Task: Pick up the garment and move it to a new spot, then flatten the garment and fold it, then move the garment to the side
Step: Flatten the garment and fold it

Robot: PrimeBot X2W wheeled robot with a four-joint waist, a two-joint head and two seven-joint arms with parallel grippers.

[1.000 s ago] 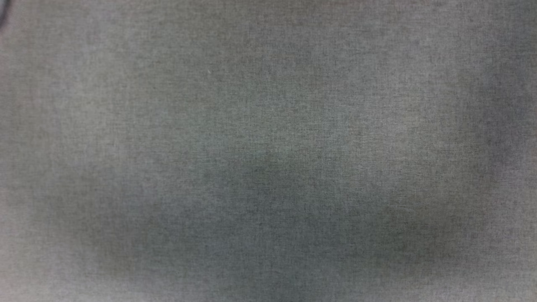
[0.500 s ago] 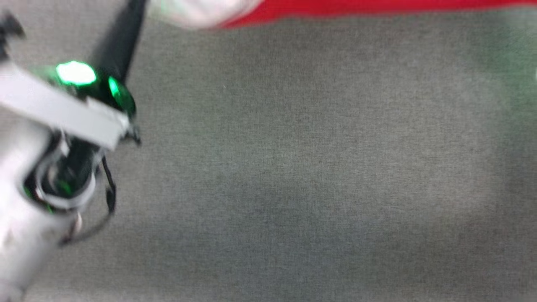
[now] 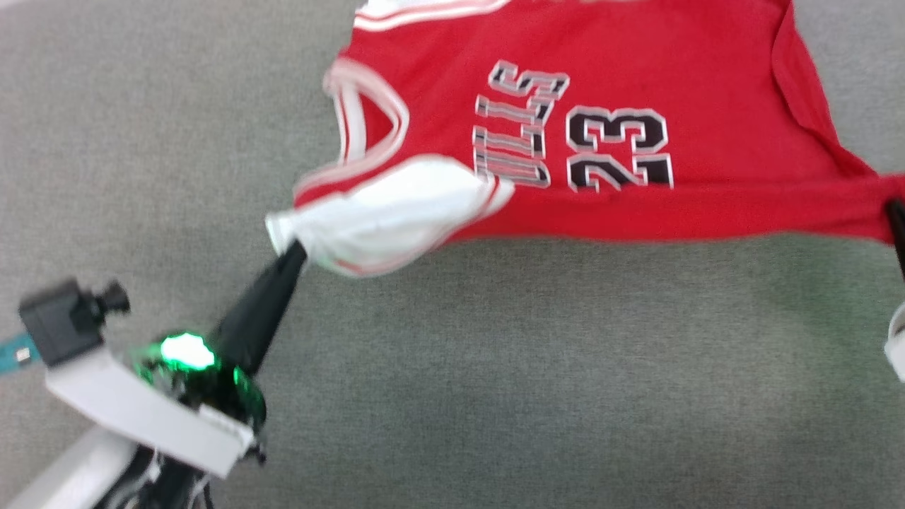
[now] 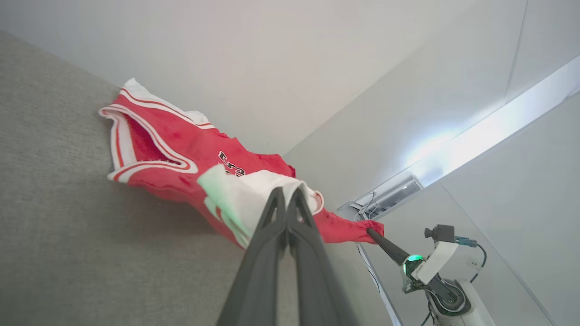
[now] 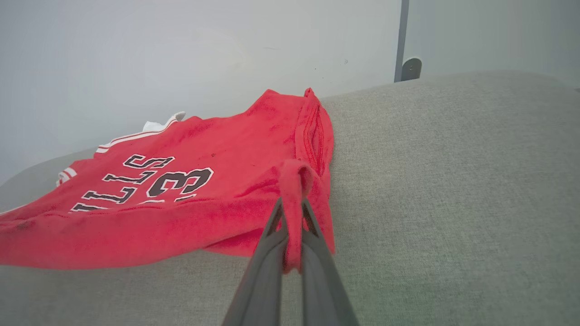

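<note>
Spilling past top edge: garment (image 3: pixel 438 106).

- The garment (image 3: pixel 601 127) lies on the cloth top (image 3: pixel 495 396), at the far side.
- The left gripper (image 3: pixel 293 249) is at its left end.
- The right gripper (image 3: pixel 894 208) is at its right end.

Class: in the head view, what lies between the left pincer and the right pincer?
The garment, stretched between them: left pincer grips its white sleeve, right pincer its red corner; head view shows it.

the left gripper (image 3: pixel 293 249) had two long, dark, tapering fingers (image 3: pixel 258 314); behind them glowed a green ring light (image 3: pixel 185 351), beside a white bracket (image 3: pixel 134 413) carrying a small black camera (image 3: pixel 67 322).
</note>
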